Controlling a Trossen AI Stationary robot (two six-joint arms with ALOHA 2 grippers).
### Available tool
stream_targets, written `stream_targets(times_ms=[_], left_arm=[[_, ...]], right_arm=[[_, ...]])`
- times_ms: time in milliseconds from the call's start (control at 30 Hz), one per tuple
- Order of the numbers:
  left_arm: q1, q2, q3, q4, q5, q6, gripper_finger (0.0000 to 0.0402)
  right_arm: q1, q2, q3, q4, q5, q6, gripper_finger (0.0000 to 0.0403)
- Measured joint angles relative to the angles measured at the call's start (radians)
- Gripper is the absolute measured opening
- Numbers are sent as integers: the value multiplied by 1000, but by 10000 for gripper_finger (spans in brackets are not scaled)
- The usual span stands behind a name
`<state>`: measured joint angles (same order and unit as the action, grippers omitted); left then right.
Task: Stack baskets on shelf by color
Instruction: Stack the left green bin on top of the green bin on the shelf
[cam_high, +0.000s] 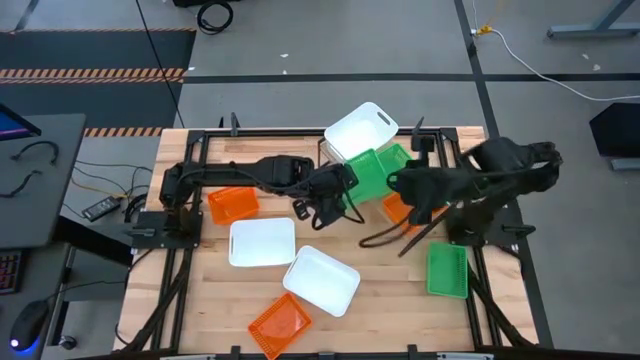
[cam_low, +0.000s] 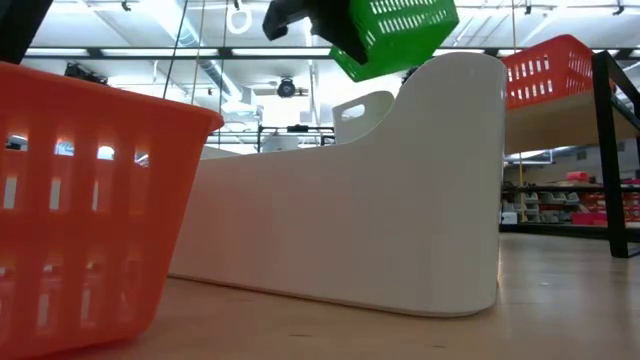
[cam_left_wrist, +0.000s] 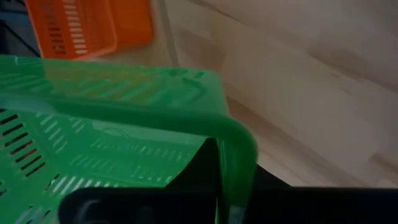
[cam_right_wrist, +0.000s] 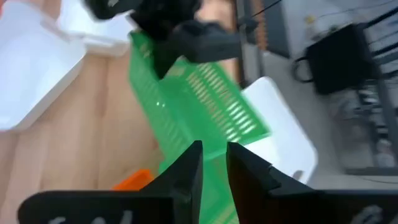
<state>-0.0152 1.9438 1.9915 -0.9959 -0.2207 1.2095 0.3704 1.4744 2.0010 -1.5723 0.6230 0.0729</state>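
A green basket is lifted over the middle of the table, and it shows high in the low view. My left gripper is shut on its left end. My right gripper is at its right end, its fingers part open with nothing between them yet. A white basket sits behind them at the far side. An orange basket stands on the shelf. My left gripper holds the green basket by the rim of one end wall, one finger inside and the other hidden outside. The basket is lifted clear and tilted. My right gripper is still moving near the basket's opposite edge, coming from the table's right. The gap between its fingers is in plain view.
On the table lie two white baskets, orange baskets and a green basket at the right. Black frame rails border the table.
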Motion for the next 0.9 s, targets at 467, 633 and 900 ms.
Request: stream_targets(times_ms=[467,633,900], left_arm=[[-1,0,0,-4,-4,39,2],[-2,0,0,-4,-4,35,2],[-1,0,0,13,-15,33,5]], right_arm=[[-178,96,-1,1,-210,-257,182],[-201,130,-1,5,-333,-275,176],[-218,152,0,2,-381,-282,110]])
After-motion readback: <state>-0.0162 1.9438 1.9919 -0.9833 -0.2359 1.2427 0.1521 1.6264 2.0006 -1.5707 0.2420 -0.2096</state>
